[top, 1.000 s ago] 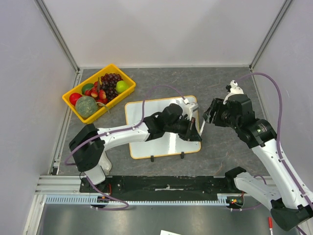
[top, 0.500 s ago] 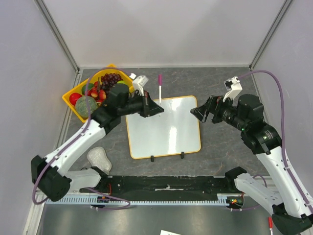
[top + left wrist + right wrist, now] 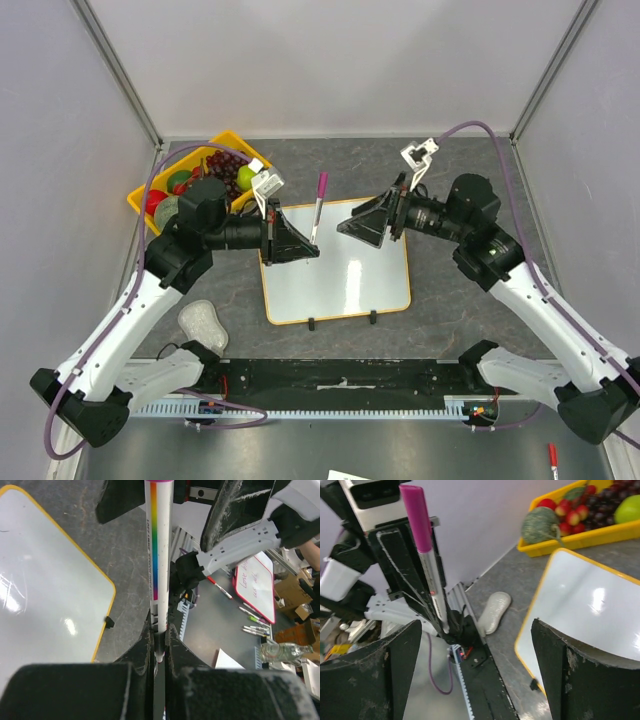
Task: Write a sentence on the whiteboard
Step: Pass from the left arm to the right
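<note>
The whiteboard [image 3: 340,275] lies flat mid-table, orange-framed; its white face is blank and no sentence shows on it. My left gripper [image 3: 308,247] hovers over the board's upper left corner, shut on the lower end of a white marker [image 3: 317,205] with a magenta cap, which stands upright. In the left wrist view the marker [image 3: 159,555] runs up from between the fingers [image 3: 145,647], beside the whiteboard [image 3: 45,590]. My right gripper [image 3: 346,228] is open wide, empty, just right of the marker and pointing at it. The right wrist view shows the marker [image 3: 427,575] ahead, left of the whiteboard [image 3: 590,610].
A yellow fruit tray [image 3: 150,208] with grapes, apples and a melon stands at the back left, also seen as the tray [image 3: 570,542] in the right wrist view. A pale oval pad [image 3: 203,322] lies on the table near the left arm's base.
The left arm has swung from the board's right edge to its upper left corner with the marker held upright. The right gripper has opened wide and moved left toward the marker.
</note>
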You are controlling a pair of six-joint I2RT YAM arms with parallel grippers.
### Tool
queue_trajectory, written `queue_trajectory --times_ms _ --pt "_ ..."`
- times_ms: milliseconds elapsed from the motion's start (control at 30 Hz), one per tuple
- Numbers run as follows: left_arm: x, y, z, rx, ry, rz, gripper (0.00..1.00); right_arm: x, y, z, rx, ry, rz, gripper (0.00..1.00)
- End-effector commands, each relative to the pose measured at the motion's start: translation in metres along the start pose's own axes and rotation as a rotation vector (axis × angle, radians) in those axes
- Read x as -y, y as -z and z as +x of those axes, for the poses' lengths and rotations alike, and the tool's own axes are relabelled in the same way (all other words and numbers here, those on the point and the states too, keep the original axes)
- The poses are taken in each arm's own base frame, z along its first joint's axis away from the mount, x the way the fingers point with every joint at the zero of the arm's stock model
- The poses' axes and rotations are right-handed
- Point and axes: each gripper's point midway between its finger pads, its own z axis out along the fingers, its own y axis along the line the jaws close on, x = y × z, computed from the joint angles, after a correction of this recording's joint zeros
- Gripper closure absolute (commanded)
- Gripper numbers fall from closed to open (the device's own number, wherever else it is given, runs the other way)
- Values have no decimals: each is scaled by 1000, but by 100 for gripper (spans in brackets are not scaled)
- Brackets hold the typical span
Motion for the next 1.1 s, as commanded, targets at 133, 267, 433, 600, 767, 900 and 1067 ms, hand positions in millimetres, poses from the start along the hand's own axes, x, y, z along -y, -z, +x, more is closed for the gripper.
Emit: queue_trajectory --times_ms 133,267,433,600,767,900,1067 --pt "30 7 3 -31 -45 162 98 -75 -23 -9 16 102 -272 18" --pt "31 7 8 -42 -42 181 98 -83 -33 3 -22 99 -306 30" --pt "37 11 15 -70 -47 214 98 -84 -34 10 -75 115 -318 43" --pt "40 13 24 -98 -36 245 98 -93 -30 13 -107 115 -361 49" --pt "43 15 32 -125 -35 268 98 -101 -25 15 -133 121 -401 50" --pt "44 17 37 -145 -29 277 98 -104 -22 23 -187 113 -434 50" --pt "46 20 43 -170 -18 293 98 -101 -21 31 -233 103 -437 52"
